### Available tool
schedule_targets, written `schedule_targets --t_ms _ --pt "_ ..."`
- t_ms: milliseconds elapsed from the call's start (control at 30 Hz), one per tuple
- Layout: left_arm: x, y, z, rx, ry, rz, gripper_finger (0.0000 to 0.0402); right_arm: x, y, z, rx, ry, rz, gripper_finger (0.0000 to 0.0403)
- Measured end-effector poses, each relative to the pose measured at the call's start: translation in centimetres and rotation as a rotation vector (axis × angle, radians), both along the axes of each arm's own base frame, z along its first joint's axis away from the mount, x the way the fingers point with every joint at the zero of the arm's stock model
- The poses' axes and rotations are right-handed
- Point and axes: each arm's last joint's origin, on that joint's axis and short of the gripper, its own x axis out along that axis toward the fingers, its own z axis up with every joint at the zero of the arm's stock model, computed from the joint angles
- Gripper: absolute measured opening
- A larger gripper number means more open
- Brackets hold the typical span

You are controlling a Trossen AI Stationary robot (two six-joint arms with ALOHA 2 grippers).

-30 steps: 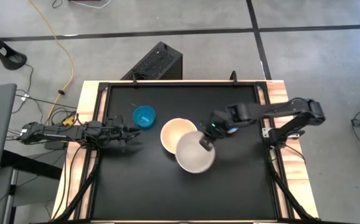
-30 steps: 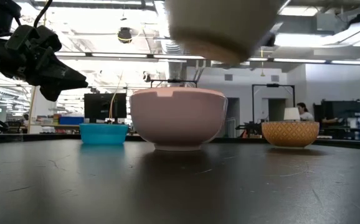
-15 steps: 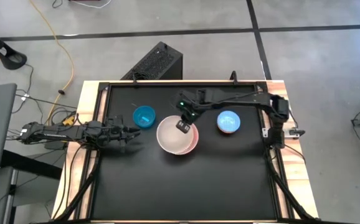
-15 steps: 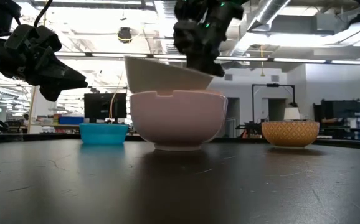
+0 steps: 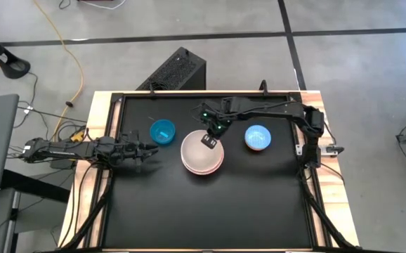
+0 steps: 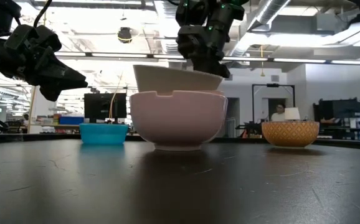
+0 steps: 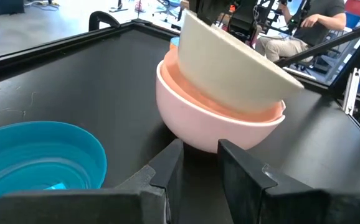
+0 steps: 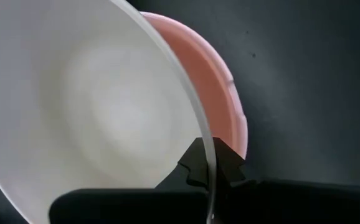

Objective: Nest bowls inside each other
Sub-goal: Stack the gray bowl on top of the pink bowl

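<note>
A pink bowl (image 6: pixel 177 121) stands on its base near the middle of the black table. A white bowl (image 5: pixel 198 154) sits tilted inside it, with my right gripper (image 5: pixel 208 140) shut on its rim from above. A small teal bowl (image 5: pixel 163 131) stands to the left. A small light-blue bowl (image 5: pixel 258 138) stands to the right. My left gripper (image 5: pixel 151 147) hovers by the teal bowl, pointing level at the pink bowl (image 7: pixel 217 127). Its fingers stand a narrow gap apart with nothing between them. My right gripper pinches the white bowl's rim (image 8: pixel 206 158) on the bowl's far right side, one finger (image 8: pixel 192 168) inside and the other outside the wall. The fingers slant down from above. The bowl (image 6: pixel 177 78) is tilted, its lower part inside the pink bowl.
Raised black rails edge the table (image 5: pixel 210 211), and its near half is bare. A dark box (image 5: pixel 175 70) stands on the floor beyond the far edge. In the low view a person (image 6: pixel 279 113) sits in the room behind.
My right gripper has carried the white bowl a short way toward the far left and down into the pink bowl. In the last half second the bowl has settled lower and less tilted. The gripper has stayed shut on the rim.
</note>
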Motion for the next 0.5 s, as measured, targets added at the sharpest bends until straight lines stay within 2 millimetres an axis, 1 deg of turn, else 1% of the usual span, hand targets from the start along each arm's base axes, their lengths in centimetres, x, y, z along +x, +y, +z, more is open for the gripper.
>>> schedule_targets --t_ms 167,333,500 --pt "0.00 0.00 0.00 0.000 0.000 0.000 0.0088 -0.13 -0.03 -0.15 -0.043 0.030 -0.019 0.0008" --pt "0.00 0.00 0.00 -0.001 0.000 0.000 0.0088 -0.18 -0.07 -0.17 -0.048 0.036 -0.024 0.0008" --pt "0.00 0.00 0.00 -0.002 0.000 -0.001 0.0088 -0.38 0.25 -0.81 -0.039 0.070 -0.041 0.0008"
